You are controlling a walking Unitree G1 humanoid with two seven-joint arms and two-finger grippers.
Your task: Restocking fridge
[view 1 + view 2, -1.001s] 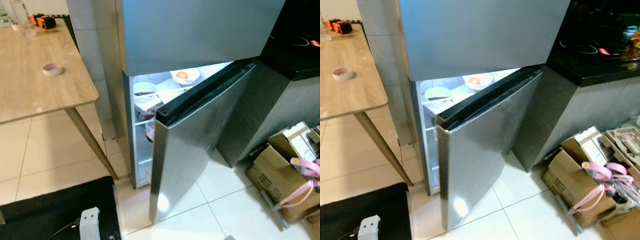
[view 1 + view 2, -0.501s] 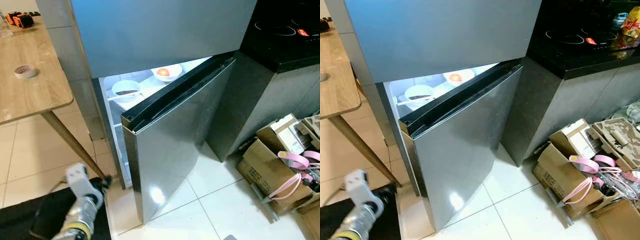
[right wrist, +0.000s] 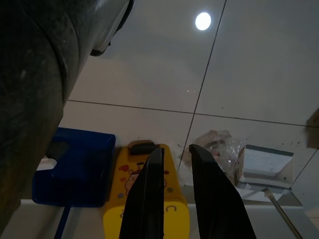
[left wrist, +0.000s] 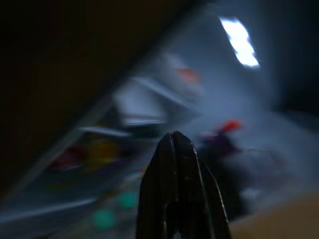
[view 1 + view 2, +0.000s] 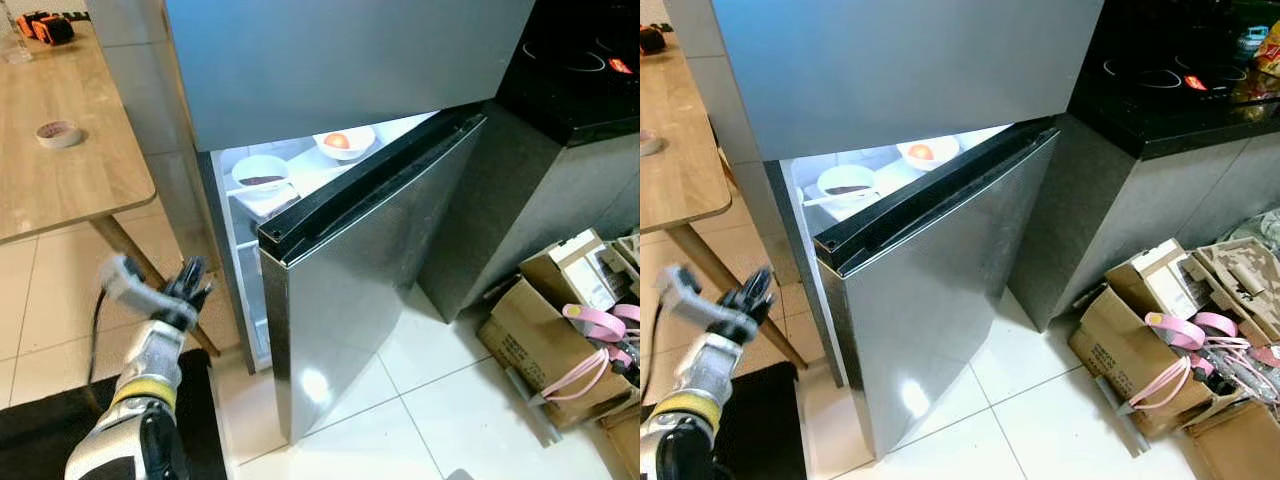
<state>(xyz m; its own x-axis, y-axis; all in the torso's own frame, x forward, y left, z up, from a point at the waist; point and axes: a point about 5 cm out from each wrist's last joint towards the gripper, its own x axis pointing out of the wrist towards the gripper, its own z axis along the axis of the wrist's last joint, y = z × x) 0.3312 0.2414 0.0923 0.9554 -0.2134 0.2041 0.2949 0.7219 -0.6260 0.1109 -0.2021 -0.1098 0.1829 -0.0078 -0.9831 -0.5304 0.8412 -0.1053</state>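
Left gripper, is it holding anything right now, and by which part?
Nothing is held. The left gripper is raised beside the half-open fridge door with its fingers shut together, empty.

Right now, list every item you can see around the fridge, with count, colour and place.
Steel fridge door: one, grey, half open.
White bowls: two, top shelf inside; the farther one holds something orange.
Wooden table: one, light brown, left of fridge.
Tape roll: one, white, on table.
Black cooktop counter: one, right of fridge.
Cardboard boxes: several, brown, floor at right, with pink straps.
Yellow container: one, on the floor, beside a blue box.
Left gripper: raised toward the fridge opening.
Right gripper: points at the floor.
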